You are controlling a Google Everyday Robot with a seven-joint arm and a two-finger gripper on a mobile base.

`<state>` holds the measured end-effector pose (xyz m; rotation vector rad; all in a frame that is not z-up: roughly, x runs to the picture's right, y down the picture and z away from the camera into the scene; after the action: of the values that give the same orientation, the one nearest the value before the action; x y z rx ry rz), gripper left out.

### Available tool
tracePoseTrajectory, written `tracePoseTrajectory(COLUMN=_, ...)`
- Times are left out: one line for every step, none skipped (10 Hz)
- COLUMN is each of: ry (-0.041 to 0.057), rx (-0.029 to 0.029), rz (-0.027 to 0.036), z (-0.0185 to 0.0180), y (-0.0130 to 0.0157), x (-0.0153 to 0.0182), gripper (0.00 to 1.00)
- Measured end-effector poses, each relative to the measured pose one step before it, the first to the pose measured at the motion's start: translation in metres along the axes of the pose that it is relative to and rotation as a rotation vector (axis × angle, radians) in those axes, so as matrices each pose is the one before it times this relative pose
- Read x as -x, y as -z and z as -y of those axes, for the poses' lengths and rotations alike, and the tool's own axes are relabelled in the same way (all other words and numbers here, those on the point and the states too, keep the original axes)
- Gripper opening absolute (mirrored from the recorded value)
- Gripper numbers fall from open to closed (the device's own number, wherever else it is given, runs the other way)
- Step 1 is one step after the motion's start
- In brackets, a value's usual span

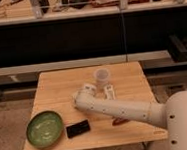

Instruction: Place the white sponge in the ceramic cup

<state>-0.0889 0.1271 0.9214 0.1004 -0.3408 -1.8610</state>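
The ceramic cup (pixel 103 77) stands upright, small and whitish, at the back middle of the wooden table (pixel 53 89). My arm reaches in from the lower right across the table. The gripper (pixel 89 88) is at its far end, just left of and in front of the cup, low over the table. A pale shape sits at the gripper's tip, and I cannot tell the white sponge apart from it. No sponge shows elsewhere on the table.
A narrow white tube with a label (pixel 109 92) lies just in front of the cup, beside the gripper. A wide green bowl (pixel 45 129) sits at the front left with a flat black object (pixel 78 128) to its right. A small reddish thing (pixel 119 121) peeks out under the arm. Dark shelving stands behind the table.
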Motion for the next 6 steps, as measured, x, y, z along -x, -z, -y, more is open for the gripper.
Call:
tracePoseTrajectory(ry=-0.00079, rx=-0.0069, rz=0.00038, z=0.00009, y=0.00122, x=0.00121, gripper=0.58)
tracePoseTrajectory(ry=0.00127, rx=-0.00872, rz=-0.00084, z=0.00039, y=0.00156, x=0.00075, gripper=0.58)
tracePoseTrajectory(ry=0.00305, rx=-0.01067, rz=-0.0031, z=0.00009, y=0.00236, x=0.00006, gripper=0.58)
tracePoseTrajectory(ry=0.0015, rx=-0.00829, rz=-0.0017, z=0.00038, y=0.0009, x=0.00054, gripper=0.58)
tracePoseTrajectory(ry=-0.00027, rx=-0.01723, rz=-0.00525, z=0.00128, y=0.00115, x=0.00052, gripper=0.58)
tracePoseTrajectory(ry=0.00107, rx=-0.02758, rz=-0.0177, z=0.00228, y=0.00222, x=-0.00165, gripper=0.58)
